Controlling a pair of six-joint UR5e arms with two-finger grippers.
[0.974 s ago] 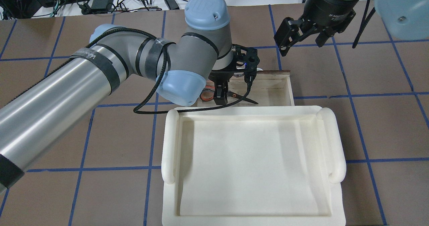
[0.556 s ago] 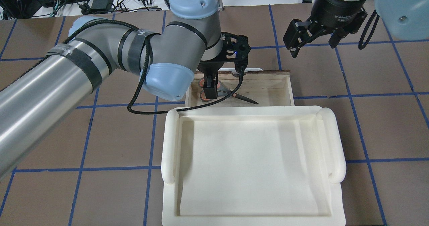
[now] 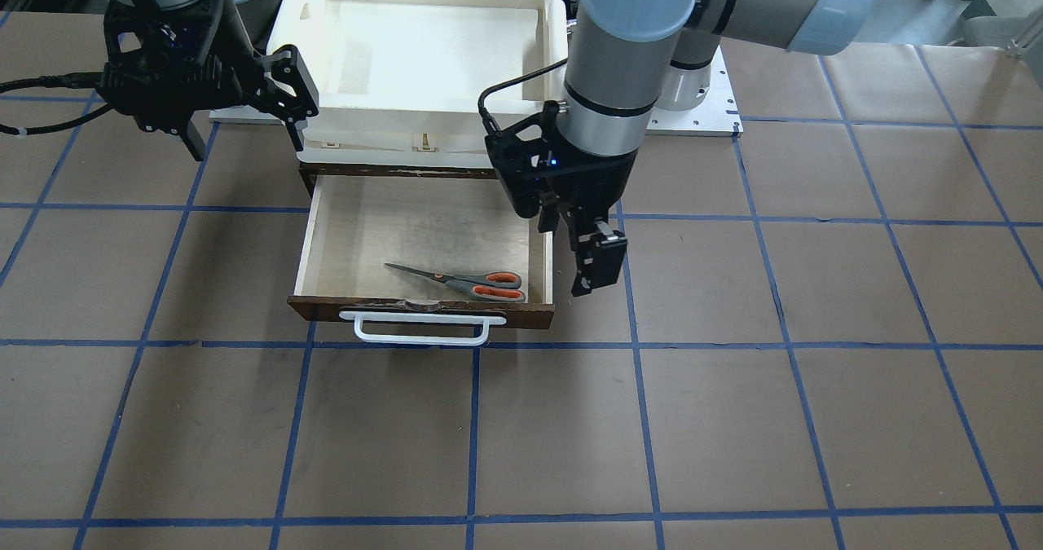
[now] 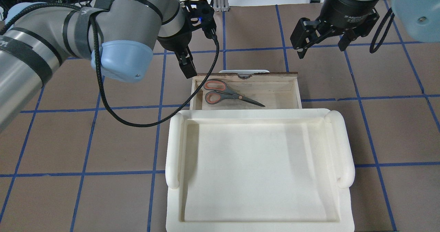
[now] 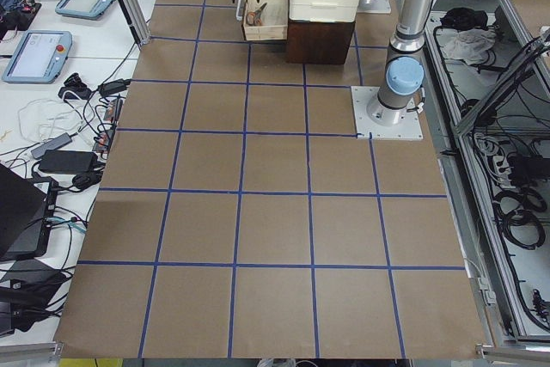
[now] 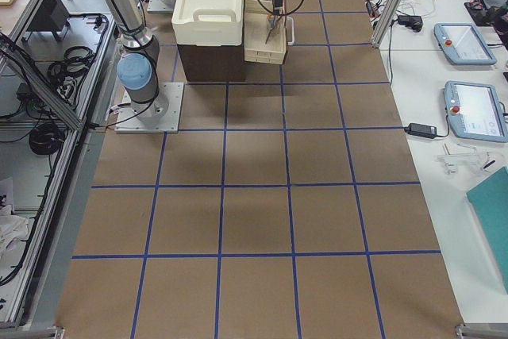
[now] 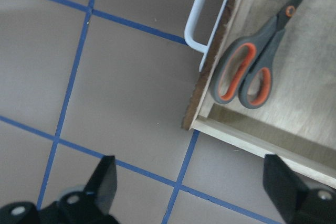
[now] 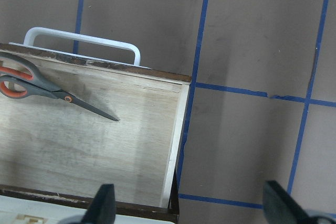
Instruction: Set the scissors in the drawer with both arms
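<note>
The scissors lie flat on the pale floor of the open drawer, handle loops toward its left end, blades closed. They also show in the front view and in both wrist views. My left gripper is open and empty, raised beside the drawer's left front corner; it also shows in the front view. My right gripper is open and empty, held high beyond the drawer's right front corner. The drawer's white bar handle faces away from me.
A large white plastic tray sits on top of the cabinet that the drawer slides out of. Brown table paper with blue grid lines surrounds it. The left arm's black cable loops low over the table left of the drawer.
My left gripper has lifted out of the drawer and moved left and away, off the scissors' handles. The scissors stay lying in the drawer. The right gripper has shifted slightly right.
</note>
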